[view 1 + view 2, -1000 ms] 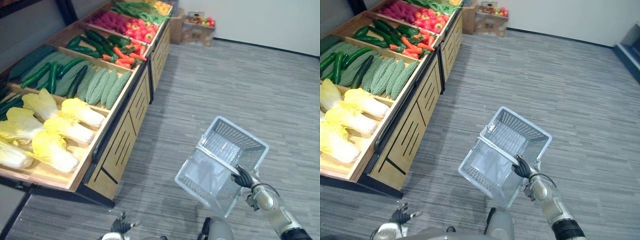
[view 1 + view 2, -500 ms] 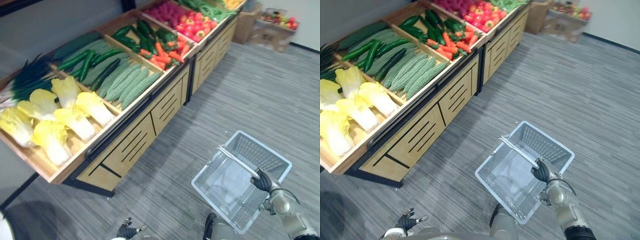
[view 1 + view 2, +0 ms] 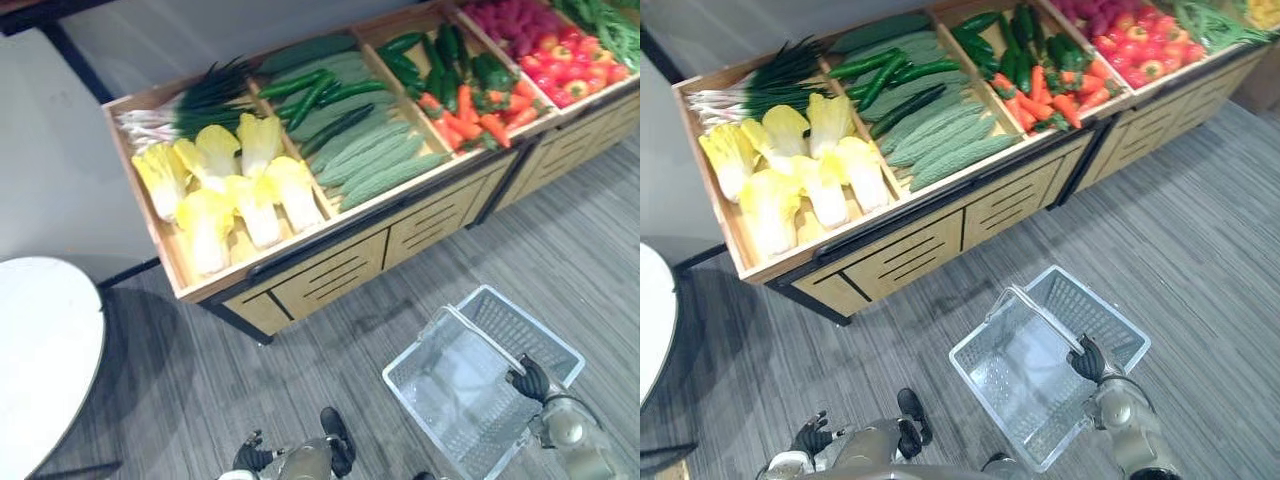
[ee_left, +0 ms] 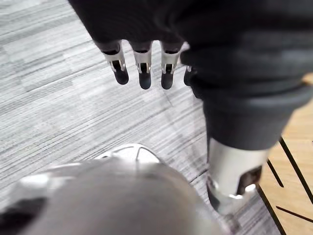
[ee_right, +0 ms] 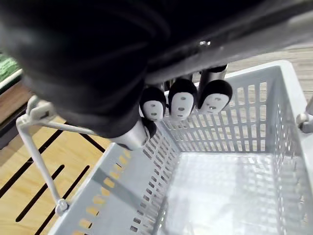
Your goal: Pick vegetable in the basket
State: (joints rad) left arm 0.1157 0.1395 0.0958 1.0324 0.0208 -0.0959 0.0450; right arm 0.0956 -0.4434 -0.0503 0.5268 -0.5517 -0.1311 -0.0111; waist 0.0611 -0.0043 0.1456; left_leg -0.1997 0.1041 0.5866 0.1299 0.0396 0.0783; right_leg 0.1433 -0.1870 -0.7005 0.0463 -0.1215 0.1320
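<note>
Left hand [image 4: 142, 69]: low at the robot's side, fingers straight and slack, holding nothing. Right hand [image 3: 530, 381]: fingers curled round the handle [image 3: 480, 338] of a pale grey mesh basket [image 3: 985, 385], which hangs above the grey striped floor [image 3: 1200, 240]. Beyond it: wooden display stand [image 3: 330, 280] with the vegetables in its compartments, namely pale yellow cabbages [image 3: 235, 190], spring onions [image 3: 190, 95], cucumbers [image 3: 320, 85], bitter gourds [image 3: 375, 160], carrots [image 3: 470, 115] and red peppers [image 3: 560, 75]. White round table [image 3: 40, 350] to the left.
</note>
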